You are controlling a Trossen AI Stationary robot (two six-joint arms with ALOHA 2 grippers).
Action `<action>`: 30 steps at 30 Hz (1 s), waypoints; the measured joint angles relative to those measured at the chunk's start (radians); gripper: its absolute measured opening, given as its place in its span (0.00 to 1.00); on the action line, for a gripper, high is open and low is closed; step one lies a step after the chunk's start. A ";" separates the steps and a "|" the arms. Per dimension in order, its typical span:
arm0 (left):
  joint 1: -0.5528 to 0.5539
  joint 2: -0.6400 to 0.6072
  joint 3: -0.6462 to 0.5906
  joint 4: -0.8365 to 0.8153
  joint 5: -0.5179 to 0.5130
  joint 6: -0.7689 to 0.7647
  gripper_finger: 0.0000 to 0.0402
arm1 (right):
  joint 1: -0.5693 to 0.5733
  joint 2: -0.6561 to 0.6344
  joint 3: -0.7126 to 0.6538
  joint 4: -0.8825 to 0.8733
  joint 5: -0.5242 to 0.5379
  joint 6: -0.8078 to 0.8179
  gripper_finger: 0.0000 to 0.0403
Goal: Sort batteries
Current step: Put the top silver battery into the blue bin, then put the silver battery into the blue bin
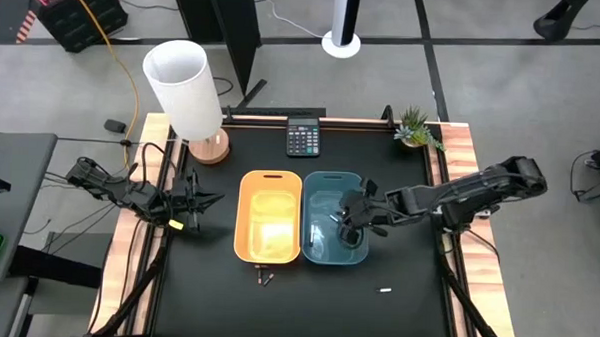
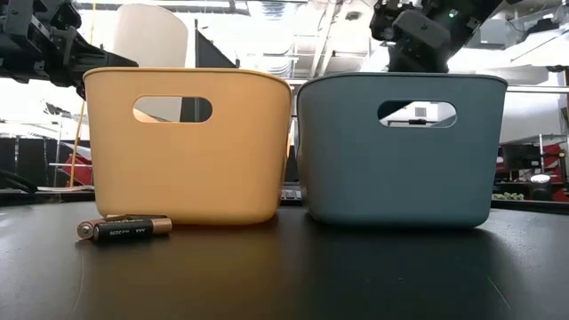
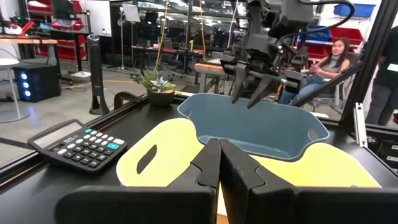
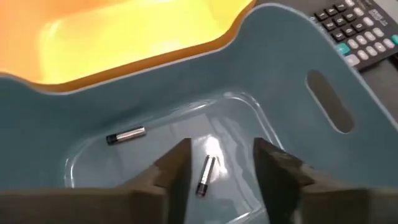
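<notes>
My right gripper (image 1: 350,222) hangs open over the blue bin (image 1: 318,239). In the right wrist view its fingers (image 4: 221,155) stand apart above the bin's floor, where two silvery batteries (image 4: 126,135) (image 4: 206,175) lie. It touches neither. The yellow bin (image 1: 268,215) stands against the blue bin's left side. Dark, coppery batteries (image 2: 124,228) lie on the table just in front of the yellow bin (image 1: 264,277). A white battery (image 1: 385,289) lies on the table near the blue bin's front right corner. My left gripper (image 3: 219,168) is shut and waits left of the yellow bin (image 1: 207,200).
A black calculator (image 1: 302,139) lies behind the bins near the table's far edge. A lamp with a white shade (image 1: 188,85) stands at the far left corner and a small plant (image 1: 416,128) at the far right. A person sits in the room beyond the table (image 3: 333,59).
</notes>
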 joint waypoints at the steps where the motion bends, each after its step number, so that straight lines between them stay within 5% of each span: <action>1: 0.000 0.000 0.000 0.000 0.000 0.000 0.00 | -0.002 -0.008 0.000 -0.003 0.000 -0.002 0.49; 7: 0.000 0.000 0.000 -0.003 0.000 -0.001 0.00 | 0.044 -0.108 0.047 -0.103 0.000 -0.046 0.61; 17: 0.000 0.000 0.000 -0.022 0.005 -0.008 0.00 | 0.278 -0.337 0.093 -0.340 0.004 0.048 0.57; 30: 0.000 0.000 0.000 -0.021 0.010 -0.044 0.00 | 0.675 -0.138 0.092 -0.515 0.000 0.539 0.56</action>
